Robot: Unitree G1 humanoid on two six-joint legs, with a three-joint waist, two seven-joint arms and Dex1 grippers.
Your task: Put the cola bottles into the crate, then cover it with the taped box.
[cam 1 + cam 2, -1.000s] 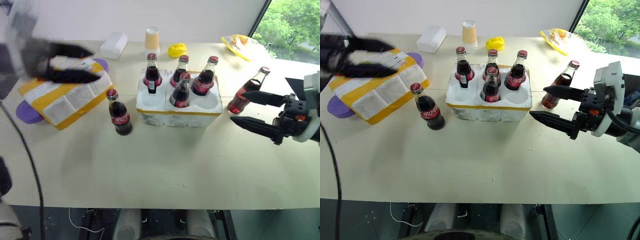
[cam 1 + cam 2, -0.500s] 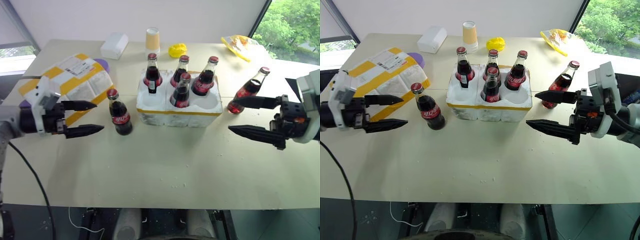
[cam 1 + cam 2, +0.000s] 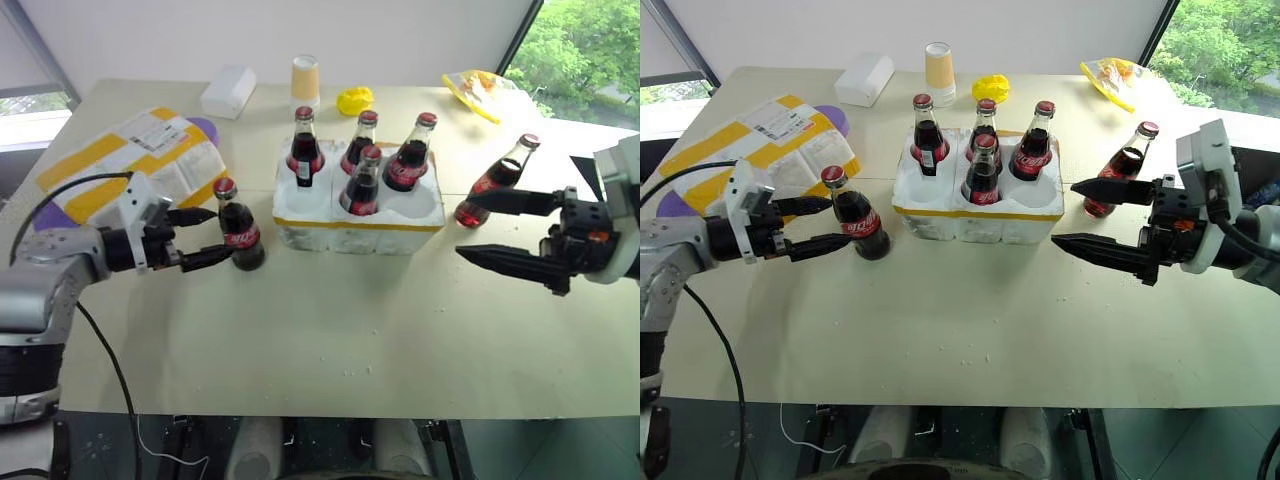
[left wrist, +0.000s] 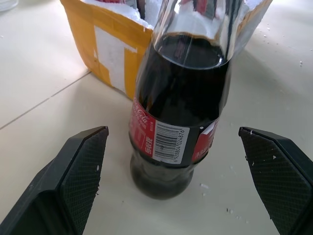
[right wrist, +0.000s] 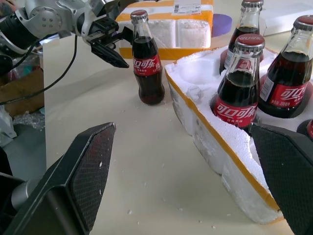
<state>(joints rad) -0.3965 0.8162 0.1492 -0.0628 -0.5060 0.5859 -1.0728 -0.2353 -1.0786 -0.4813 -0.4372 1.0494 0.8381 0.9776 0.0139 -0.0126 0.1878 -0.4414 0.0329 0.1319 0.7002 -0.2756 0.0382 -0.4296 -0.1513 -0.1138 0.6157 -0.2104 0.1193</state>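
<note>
Taped box (image 3: pixel 130 165) lay far left of the crate (image 3: pixel 358 205), flat on the table (image 3: pixel 330 330), label up, untouched. Left gripper (image 3: pixel 200 237) level, spread wide, empty, fingertips either side of the lone bottle (image 3: pixel 237 226) standing just left of the crate; from the wrist camera, fingers well clear of the glass both sides, no contact. Crate held four bottles (image 3: pixel 366 155): three along the far row, one in the middle of the near row; near-left and near-right wells looked empty. Another bottle (image 3: pixel 496 182) stood just right of the crate, leaning a bit or just camera angle, could not tell. Right gripper (image 3: pixel 490 230) right of the crate, also wide and empty, upper finger near that bottle, not around it. Paper cup (image 3: pixel 304 78), small white box (image 3: pixel 228 91), yellow scrap (image 3: pixel 354 99) behind the crate, irrelevant.

Step judged: grasp of left bottle. Best done by centring on the label band, closing square, lifting straight before swinging toward the near-left well. Risk: one finger landing first and tipping the bottle. Lid last, two bottles left.
</note>
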